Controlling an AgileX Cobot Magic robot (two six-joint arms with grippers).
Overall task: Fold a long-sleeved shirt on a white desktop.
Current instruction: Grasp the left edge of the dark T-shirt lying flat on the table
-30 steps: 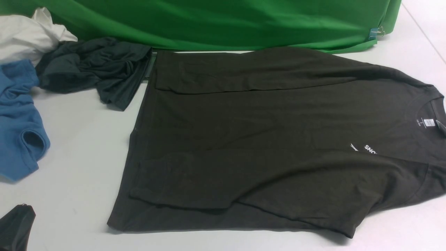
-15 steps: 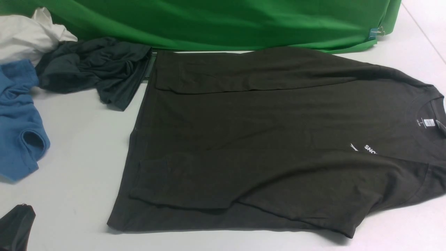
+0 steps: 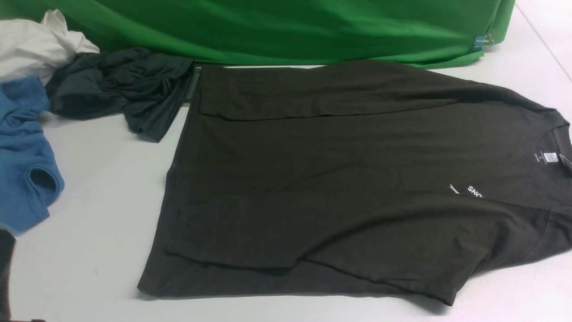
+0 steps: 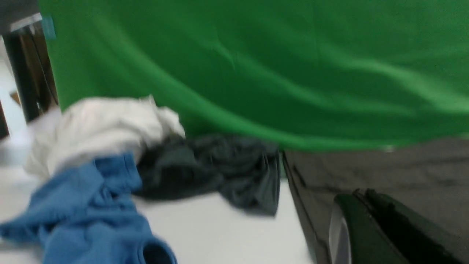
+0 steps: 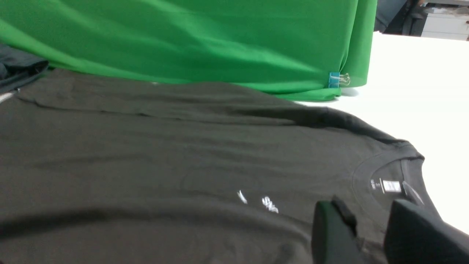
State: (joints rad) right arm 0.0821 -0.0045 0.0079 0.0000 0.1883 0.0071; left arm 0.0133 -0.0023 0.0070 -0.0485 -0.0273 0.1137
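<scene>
The long-sleeved shirt [image 3: 339,179] lies flat on the white desktop [image 3: 98,214], collar to the right, both sleeves folded in over the body. Its white neck label [image 3: 550,157] and chest lettering [image 3: 473,190] show. My left gripper [image 3: 5,273] is a dark sliver at the lower left edge, well clear of the hem. In the blurred left wrist view its fingers [image 4: 361,194] are shut on nothing, with the shirt [image 4: 384,168] beyond them. My right gripper [image 5: 366,211] is outside the front view. It stands open just short of the collar and label [image 5: 391,186], with only shirt [image 5: 165,154] seen through the gap.
A dark teal-grey garment [image 3: 120,87], a blue garment [image 3: 22,156] and a white cloth [image 3: 31,44] are heaped at the back left. The green backdrop [image 3: 286,27] runs along the back, pinned by a clip [image 3: 482,41].
The left gripper's dark shape at the lower left has shifted up and toward the frame's left edge. The shirt has not moved.
</scene>
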